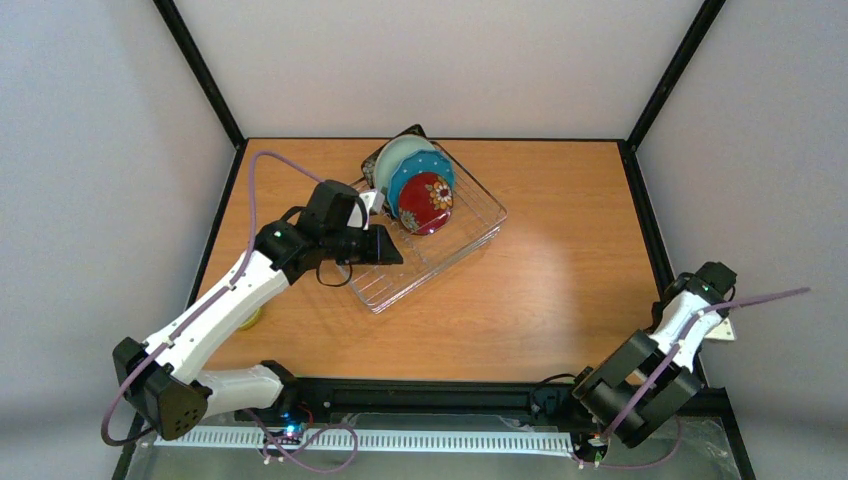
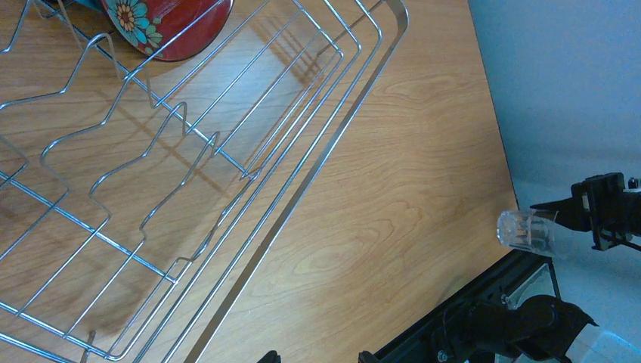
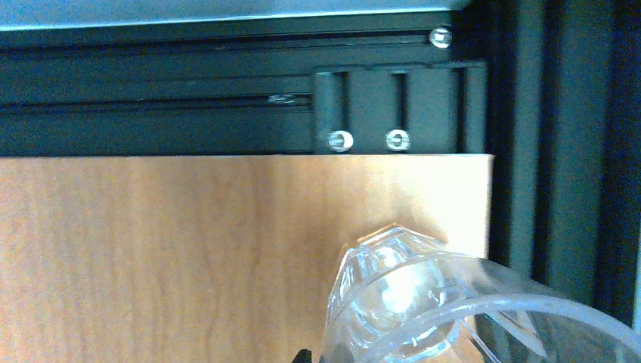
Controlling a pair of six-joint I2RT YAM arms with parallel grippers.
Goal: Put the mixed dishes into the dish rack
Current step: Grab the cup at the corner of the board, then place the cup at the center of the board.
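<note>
The dish rack (image 1: 455, 245) stands mid-table and holds, on edge, the black square floral plate (image 1: 372, 160), pale mint plate (image 1: 398, 152), blue dotted plate (image 1: 412, 180) and small red floral plate (image 1: 426, 204). My left gripper (image 1: 385, 247) hovers over the rack's near-left part, open and empty. In the left wrist view its gripper (image 2: 317, 357) shows only its tips, with the rack wires (image 2: 151, 189) and the red plate (image 2: 170, 26) ahead. My right gripper (image 1: 718, 326) is shut on the clear glass cup (image 3: 423, 302) at the table's right edge. The cup also shows in the left wrist view (image 2: 525, 229).
A sliver of the yellow-green bowl (image 1: 251, 320) shows under my left arm near the table's left edge. The dark green mug and mint bowl are out of view. The black frame rail (image 3: 227, 91) runs along the table's right edge by the cup.
</note>
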